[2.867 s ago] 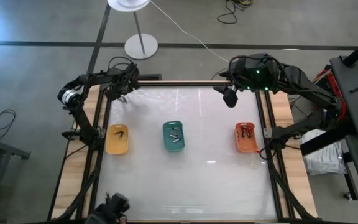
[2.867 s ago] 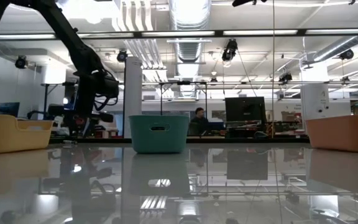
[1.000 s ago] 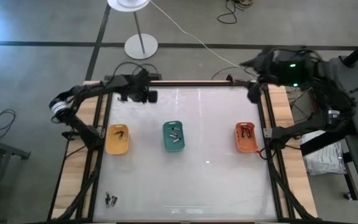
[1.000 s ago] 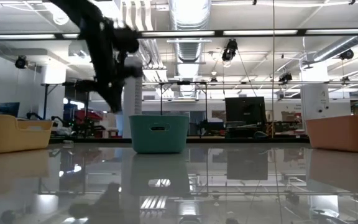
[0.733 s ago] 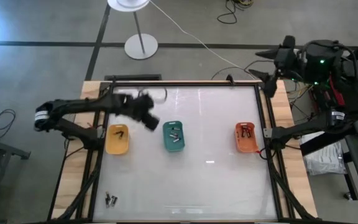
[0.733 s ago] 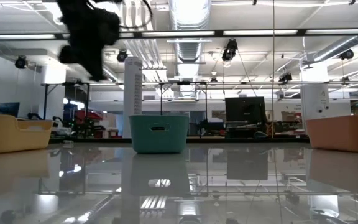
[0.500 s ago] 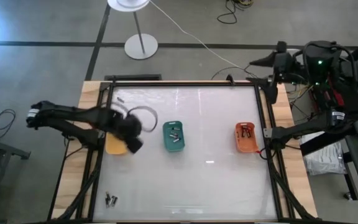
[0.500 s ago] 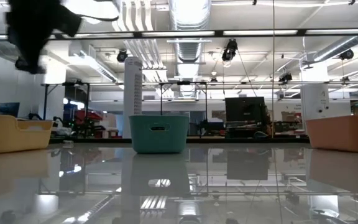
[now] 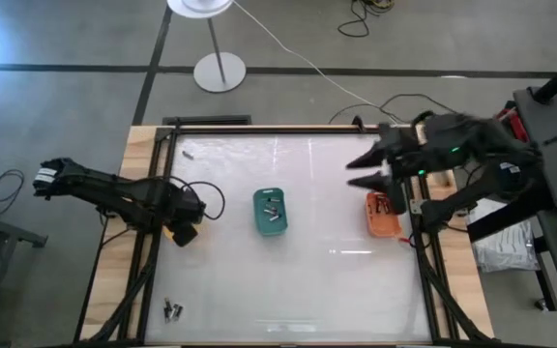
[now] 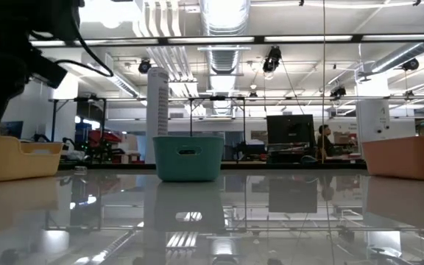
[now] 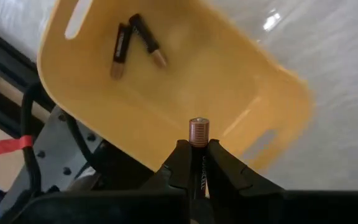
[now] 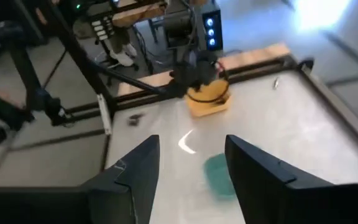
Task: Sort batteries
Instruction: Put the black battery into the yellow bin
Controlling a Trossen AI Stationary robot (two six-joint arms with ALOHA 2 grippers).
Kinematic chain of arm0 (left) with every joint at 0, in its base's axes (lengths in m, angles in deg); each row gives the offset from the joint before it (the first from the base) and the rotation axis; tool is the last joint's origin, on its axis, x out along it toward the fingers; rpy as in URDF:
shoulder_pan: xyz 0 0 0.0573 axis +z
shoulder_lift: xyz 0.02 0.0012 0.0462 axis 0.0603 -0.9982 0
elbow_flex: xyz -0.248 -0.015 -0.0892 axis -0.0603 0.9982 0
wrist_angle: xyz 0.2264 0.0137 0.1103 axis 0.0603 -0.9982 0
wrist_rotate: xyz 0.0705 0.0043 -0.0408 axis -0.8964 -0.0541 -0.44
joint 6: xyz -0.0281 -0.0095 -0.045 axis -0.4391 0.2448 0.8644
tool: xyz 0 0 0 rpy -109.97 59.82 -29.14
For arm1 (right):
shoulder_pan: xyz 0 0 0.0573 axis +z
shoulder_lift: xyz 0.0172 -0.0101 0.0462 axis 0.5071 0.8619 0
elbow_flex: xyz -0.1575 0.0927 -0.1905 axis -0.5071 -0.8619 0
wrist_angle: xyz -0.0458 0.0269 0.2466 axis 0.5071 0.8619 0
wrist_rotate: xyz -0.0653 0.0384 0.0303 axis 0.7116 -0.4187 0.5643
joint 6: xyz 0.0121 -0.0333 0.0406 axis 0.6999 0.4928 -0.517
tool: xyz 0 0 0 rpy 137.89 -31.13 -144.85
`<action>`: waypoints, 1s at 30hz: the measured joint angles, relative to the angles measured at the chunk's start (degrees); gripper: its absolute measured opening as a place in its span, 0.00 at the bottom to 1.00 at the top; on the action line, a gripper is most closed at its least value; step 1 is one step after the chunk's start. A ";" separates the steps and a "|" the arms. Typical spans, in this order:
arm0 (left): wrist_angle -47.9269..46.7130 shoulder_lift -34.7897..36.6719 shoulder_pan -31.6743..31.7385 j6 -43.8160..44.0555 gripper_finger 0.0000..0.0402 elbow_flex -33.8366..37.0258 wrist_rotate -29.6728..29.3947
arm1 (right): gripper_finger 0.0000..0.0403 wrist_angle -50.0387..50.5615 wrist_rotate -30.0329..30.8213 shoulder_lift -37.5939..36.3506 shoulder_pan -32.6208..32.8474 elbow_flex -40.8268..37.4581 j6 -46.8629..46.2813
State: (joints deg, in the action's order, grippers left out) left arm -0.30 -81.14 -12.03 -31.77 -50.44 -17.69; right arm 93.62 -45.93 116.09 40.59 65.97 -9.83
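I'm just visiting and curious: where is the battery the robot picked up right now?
The battery is pinched in the left gripper, over the yellow tray at the table's left side, where two other batteries already lie.

Left end effector point(image 11: 198, 163) clamped tight, wrist low; right end effector point(image 12: 190, 163) fingers parted, raised.

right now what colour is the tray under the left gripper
Yellow tray, clearest in the left wrist view.

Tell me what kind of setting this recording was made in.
Most likely a robotics lab or open workshop. The table sits in a black frame on a bare concrete floor, the low view shows exposed ceiling ducts and strip lights over benches with a monitor, and a person sits at the back.
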 joint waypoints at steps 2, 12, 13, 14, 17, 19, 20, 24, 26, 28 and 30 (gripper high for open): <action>2.11 -0.25 0.18 -0.35 0.03 1.69 -0.33 | 0.42 -0.44 2.13 1.29 3.52 -0.22 -5.28; 12.47 -4.13 9.04 -5.30 0.03 8.46 -3.05 | 0.33 -1.20 9.79 12.34 15.84 2.39 -20.76; 13.31 -4.48 10.31 -5.41 0.03 8.53 -3.62 | 0.32 -1.03 9.54 13.53 16.15 3.33 -22.13; 14.37 -4.85 11.62 -5.44 0.03 8.51 -3.81 | 0.31 -0.96 9.32 14.71 16.45 4.32 -23.46; 16.10 -6.16 15.01 -4.77 0.03 8.23 -4.32 | 0.29 -0.95 9.32 17.87 17.06 7.36 -29.31; 18.03 -7.26 16.75 -4.70 0.03 8.53 -5.06 | 0.28 -0.97 9.32 20.07 17.54 9.66 -30.69; 19.38 -7.81 17.63 -5.18 0.03 8.83 -5.10 | 0.28 -0.95 9.34 21.05 17.91 10.74 -30.45; 24.14 -10.59 19.49 -6.89 0.03 10.21 -4.71 | 0.29 -0.88 7.85 24.15 18.59 15.06 -30.26; 25.10 -11.99 19.66 -7.66 0.03 11.07 -4.96 | 0.31 -0.86 6.87 25.17 18.90 17.20 -30.32; 25.29 -13.00 19.67 -8.88 0.03 11.57 -5.21 | 0.33 -0.91 6.69 25.66 18.96 19.20 -29.76; 25.28 -13.69 19.57 -9.35 0.03 11.80 -5.39 | 0.35 -0.94 6.36 26.14 19.03 21.10 -28.42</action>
State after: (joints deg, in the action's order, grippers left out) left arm 24.98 -94.83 7.53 -41.12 -38.65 -23.08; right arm 92.68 -39.58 142.23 59.62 87.07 -38.25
